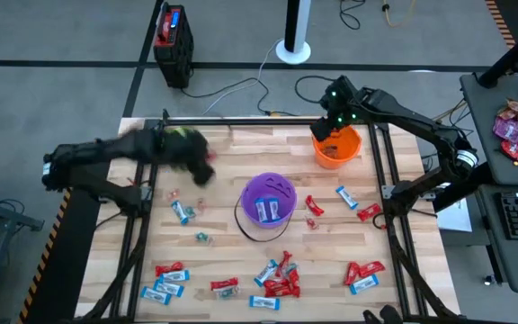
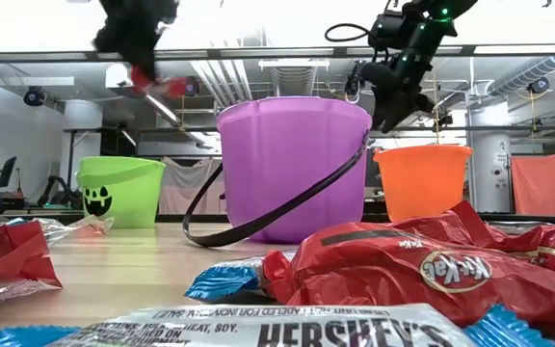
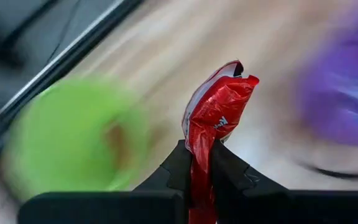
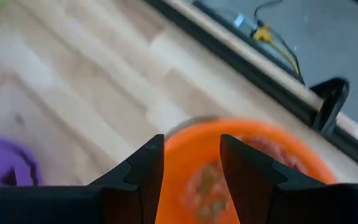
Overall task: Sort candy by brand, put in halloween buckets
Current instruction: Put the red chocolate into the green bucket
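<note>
- Left gripper (image 3: 201, 163) clamped on a red-wrapped candy (image 3: 215, 118), raised near the green bucket (image 3: 73, 140).
- Right gripper (image 4: 191, 168) spread, empty, above the orange bucket (image 1: 337, 148).

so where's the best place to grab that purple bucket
Probably the thin black handle of the purple bucket: it lies slack on the wood at the bucket's left, clear of the wall. Come straight down from above; the round, wide body looks too broad for the fingers.
</note>
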